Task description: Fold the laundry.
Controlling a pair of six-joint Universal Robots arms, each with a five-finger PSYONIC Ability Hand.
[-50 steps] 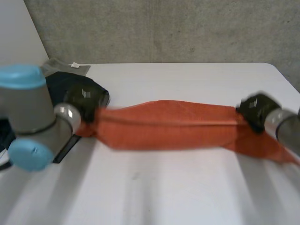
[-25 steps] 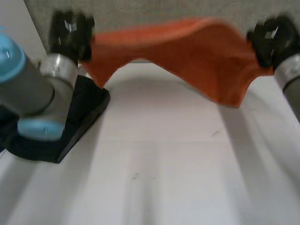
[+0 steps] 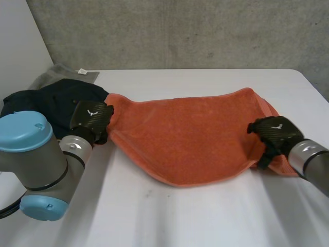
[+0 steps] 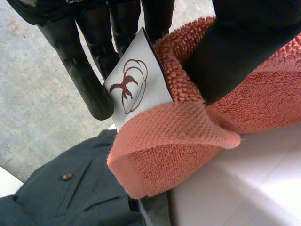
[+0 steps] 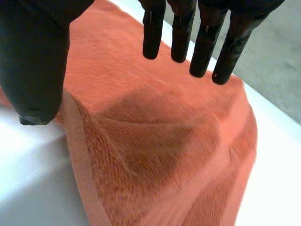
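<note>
change: orange terry towel (image 3: 190, 139) hung in the air between both hands half a second ago, now lies spread on the white table (image 3: 205, 216).
towel place: mid-table, left corner just above the dark navy garment (image 3: 51, 100).
left hand (image 3: 92, 117): pinches the left corner by the white sewn-in label (image 4: 129, 87), thumb against straight fingers.
right hand (image 3: 272, 133): over the right edge, fingers (image 5: 204, 52) straight and spread, thumb beside the hem, gripping nothing.
meaning: shake-out looks done; first fold is likely next.
</note>
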